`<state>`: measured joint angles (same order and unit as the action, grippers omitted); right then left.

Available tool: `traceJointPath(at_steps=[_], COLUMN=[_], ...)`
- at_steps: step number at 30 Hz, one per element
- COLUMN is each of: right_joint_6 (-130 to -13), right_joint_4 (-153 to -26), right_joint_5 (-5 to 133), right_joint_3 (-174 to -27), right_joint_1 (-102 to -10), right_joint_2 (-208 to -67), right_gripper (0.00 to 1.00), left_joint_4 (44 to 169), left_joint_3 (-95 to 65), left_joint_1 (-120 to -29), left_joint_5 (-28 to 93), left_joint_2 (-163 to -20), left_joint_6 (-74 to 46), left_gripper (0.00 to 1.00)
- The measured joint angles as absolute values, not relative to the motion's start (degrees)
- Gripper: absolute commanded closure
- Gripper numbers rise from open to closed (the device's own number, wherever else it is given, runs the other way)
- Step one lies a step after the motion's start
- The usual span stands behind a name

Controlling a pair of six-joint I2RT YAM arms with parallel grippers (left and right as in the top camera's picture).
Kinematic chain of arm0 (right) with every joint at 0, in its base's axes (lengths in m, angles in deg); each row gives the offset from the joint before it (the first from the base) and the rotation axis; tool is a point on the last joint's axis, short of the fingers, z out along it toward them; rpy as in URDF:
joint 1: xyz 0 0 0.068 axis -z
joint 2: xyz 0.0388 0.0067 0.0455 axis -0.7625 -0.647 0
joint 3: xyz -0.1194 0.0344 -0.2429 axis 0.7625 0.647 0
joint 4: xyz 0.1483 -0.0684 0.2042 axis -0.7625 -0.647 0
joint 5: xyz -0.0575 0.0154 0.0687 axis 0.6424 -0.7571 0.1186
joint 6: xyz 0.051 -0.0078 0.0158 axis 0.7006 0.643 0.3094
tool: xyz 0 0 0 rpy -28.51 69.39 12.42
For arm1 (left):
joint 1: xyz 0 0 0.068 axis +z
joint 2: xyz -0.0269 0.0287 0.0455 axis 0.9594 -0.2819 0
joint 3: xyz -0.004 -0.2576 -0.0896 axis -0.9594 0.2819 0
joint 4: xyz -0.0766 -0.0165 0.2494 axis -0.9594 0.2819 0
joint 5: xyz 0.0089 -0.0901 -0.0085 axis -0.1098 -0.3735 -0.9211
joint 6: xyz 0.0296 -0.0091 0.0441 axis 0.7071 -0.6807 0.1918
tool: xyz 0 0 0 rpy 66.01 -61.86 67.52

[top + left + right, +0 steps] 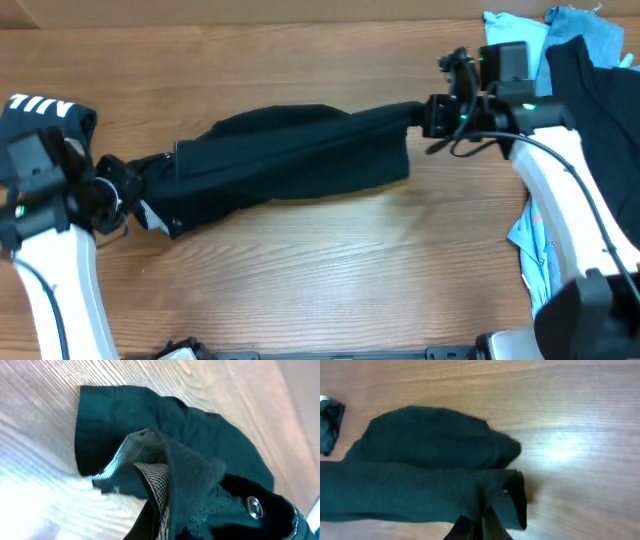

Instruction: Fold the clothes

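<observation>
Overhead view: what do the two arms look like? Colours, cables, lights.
They match. The left arm and right arm each have smooth white links ending in a black wrist block with black fingers. A thin black cable loops along the right arm's white link. A small green light glows near each wrist.

You've got a plain black garment (300,155) across a warm brown, wood-grain table (300,290). Your left wrist view shows a grey-and-white woven band (155,477) and a silver snap (254,506) on it. Light-blue pieces (512,28) sit top right, and black cloth (40,108) with white lettering far left.
</observation>
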<state>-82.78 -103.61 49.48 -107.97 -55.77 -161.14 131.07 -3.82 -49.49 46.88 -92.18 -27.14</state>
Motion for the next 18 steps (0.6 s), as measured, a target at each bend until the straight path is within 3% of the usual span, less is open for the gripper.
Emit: traceJointPath(at_steps=[9,10,11,12,14,15,18], right_joint_6=[-82.76,-82.80,-82.76,-82.63,-82.41,-82.32,-82.50], right_joint_4=[-81.93,-80.18,-77.40,-74.32,-71.04,-71.04,-73.16], right_joint_5=[54.11,54.31,54.31,56.21,59.64,61.06,62.26], right_joint_3=[-108.08,-108.06,-108.08,-108.08,-108.50,-108.54,-108.65], right_joint_1=[-61.08,-61.41,-61.58,-61.76,-60.23,-59.44,-59.22], right_joint_2=[-173.40,-174.12,-174.91,-175.94,-177.95,-179.04,-179.83], right_gripper=[0.96,0.88,0.65,0.60,0.50,0.51,0.51], left_joint_4=[120.43,119.20,117.91,114.98,110.48,107.25,102.98], left_joint_3=[-3.79,-3.79,-3.79,-3.77,-3.75,-3.73,-3.71], left_joint_1=[-49.55,-49.55,-49.55,-49.55,-48.46,-48.20,-48.13], left_joint_5=[49.22,49.33,49.35,49.72,51.21,51.01,49.03], left_joint_2=[-114.56,-115.85,-116.70,-117.77,-119.30,-119.68,-119.74], left_joint_6=[-27.52,-27.54,-27.56,-27.30,-26.68,-26.14,-24.02], left_gripper=[0.96,0.83,0.52,0.37,0.21,0.15,0.12])
